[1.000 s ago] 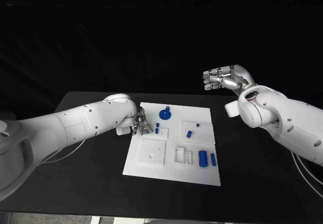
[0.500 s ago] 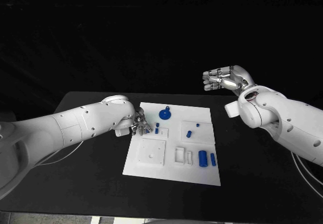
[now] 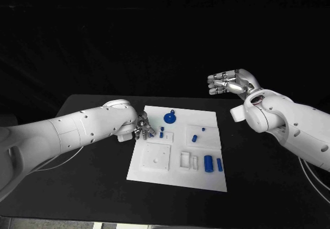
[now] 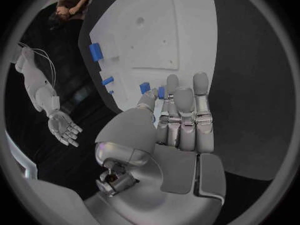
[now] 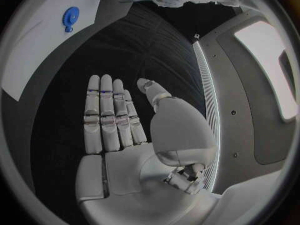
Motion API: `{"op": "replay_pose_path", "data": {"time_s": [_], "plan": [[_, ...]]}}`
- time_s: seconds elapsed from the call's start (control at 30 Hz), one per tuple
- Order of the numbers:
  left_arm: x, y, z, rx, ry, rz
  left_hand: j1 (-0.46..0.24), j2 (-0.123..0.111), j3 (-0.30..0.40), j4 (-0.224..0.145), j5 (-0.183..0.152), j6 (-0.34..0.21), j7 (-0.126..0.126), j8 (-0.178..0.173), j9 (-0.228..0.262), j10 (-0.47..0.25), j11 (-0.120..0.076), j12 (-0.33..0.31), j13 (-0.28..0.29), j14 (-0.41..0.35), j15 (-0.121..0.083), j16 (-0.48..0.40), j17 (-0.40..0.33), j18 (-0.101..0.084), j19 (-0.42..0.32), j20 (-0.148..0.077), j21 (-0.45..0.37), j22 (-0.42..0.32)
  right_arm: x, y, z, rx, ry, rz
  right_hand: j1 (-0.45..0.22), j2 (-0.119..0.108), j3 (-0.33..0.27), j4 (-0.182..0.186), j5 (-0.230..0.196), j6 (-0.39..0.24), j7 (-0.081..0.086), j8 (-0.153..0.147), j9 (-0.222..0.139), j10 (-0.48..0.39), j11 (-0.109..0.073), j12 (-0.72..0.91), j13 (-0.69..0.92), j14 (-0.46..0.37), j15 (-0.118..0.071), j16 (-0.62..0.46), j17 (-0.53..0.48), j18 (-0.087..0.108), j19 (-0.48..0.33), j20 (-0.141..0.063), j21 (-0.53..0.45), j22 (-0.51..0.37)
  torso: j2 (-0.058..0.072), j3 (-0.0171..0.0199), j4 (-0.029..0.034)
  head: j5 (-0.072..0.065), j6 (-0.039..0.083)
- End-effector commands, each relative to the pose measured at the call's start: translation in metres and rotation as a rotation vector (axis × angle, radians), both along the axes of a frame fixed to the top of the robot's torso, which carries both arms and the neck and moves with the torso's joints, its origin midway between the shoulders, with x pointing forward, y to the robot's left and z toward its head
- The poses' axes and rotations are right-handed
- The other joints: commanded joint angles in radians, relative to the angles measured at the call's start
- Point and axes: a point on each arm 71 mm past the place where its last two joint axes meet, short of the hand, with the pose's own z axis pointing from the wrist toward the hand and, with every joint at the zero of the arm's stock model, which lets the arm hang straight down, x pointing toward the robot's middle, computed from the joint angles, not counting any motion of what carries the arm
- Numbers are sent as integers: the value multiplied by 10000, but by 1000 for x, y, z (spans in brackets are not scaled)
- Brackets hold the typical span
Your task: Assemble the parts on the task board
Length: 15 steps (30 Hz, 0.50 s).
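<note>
The white task board [image 3: 173,174] lies mid-table. My left hand [image 3: 142,128] is low over its left edge. In the left wrist view its thumb and a fingertip [image 4: 170,83] close on a small blue part [image 4: 161,92] from both sides, pinching it. A second small part [image 4: 144,87] stands just beyond. That pair shows at the fingertips in the head view [image 3: 152,135]. My right hand [image 3: 232,83] hangs high beyond the board's far right corner, fingers [image 5: 103,115] together and partly bent, holding nothing.
On the board are a blue disc with a knob [image 3: 169,116], two small blue pieces [image 3: 194,138] at the right, two blue cylinders [image 3: 208,161] near the front, a raised white square [image 3: 157,156] and a white frame [image 3: 186,159]. Black table [image 3: 82,191] surrounds it.
The whole picture has shifted slightly. The left hand stays at the small blue part by the board's left edge, and the right hand stays raised.
</note>
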Motion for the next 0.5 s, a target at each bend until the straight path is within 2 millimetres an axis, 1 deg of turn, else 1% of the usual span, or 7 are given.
{"op": "replay_pose_path", "data": {"time_s": [0.03, 0.13, 0.3, 0.33, 0.4, 0.47, 0.5], "plan": [[-1, -7, 7, -557, -320, -172, 133, -45, 1684, -1612, 30, 119, -13, 43, -22, 120, -19, -52, -29, -28, -73, 15, 29, 153, -43, -31, 63, 185, 0, 2, -1, -71, 86, 259, -16, -36, -17, 3, 60, -19, 28, -15, 9, -86, -3, -43, -16, -63, -23, -58, -14, 25, -91, -3, 13, -12, -2, -13, 10, 6, 22], [-1, -7, 12, -653, -395, -180, 145, -58, 1688, -1623, 28, 136, -17, 43, -26, 132, -22, -57, -31, -19, -76, 22, 37, 154, -44, -32, 69, 186, 0, 2, -2, -83, 119, 260, -10, -37, 5, -17, 103, -22, 29, -16, 9, -90, -3, -41, -16, -68, -24, -56, -14, 27, -97, -2, 14, -12, -6, -13, 11, 25, 49], [-1, -5, 18, -789, -568, -185, 174, -83, 1680, -1605, -7, 164, -18, 14, -58, 155, -24, -84, -42, -17, -77, 18, 51, 157, -44, -33, 85, 183, 1, 3, -3, -126, 234, 367, 8, -46, 31, -46, 133, -23, 31, -16, 9, -87, -4, -39, -15, -68, -24, -54, -13, 30, -96, -5, 16, -12, -5, -12, -20, 58, 83], [-1, -4, 20, -819, -645, -226, 208, -62, 1682, -1599, -80, 147, -7, -3, -70, 140, -16, -94, -44, -26, -74, -1, 45, 157, -44, -33, 89, 182, 1, 5, -4, -168, 273, 451, 43, -52, 57, -85, 134, -24, 38, -15, 9, -80, -4, -37, -15, -56, -22, -47, -9, 34, -80, -14, 24, -9, 0, -10, -33, 64, 93], [-2, -3, 23, -889, -756, -296, 249, -56, 1684, -1605, -83, 143, -2, -9, -74, 122, -12, -96, -41, -30, -72, -19, 38, 157, -50, -32, 90, 181, 1, 7, -5, -277, 293, 578, 125, -51, 136, -183, 138, -19, 41, -15, 9, -55, -11, -34, -15, -37, -33, -37, -1, 42, -46, -33, 35, -8, 7, -7, -45, 49, 101], [-2, -2, 25, -1067, -858, -412, 302, -55, 1656, -1585, -90, 147, 2, -15, -81, 97, -7, -90, -31, -25, -67, -46, 30, 157, -70, -26, 88, 179, 1, 10, -6, -430, 282, 697, 178, -54, 206, -279, 134, 0, 35, -12, 10, 13, -38, -11, -9, 18, -59, -5, 21, 56, 19, -60, 61, 2, 11, -1, -40, 24, 117], [-3, -2, 27, -1260, -894, -505, 302, -55, 1656, -1585, -90, 147, 2, -15, -81, 97, -7, -90, -31, -25, -67, -46, 30, 157, -70, -26, 88, 179, 0, 11, -6, -525, 270, 757, 218, -58, 222, -346, 120, 28, 22, -13, 10, 119, -78, 24, -6, 104, -97, 47, 59, 71, 129, -100, 109, 13, 11, 3, -36, 18, 132]]}}
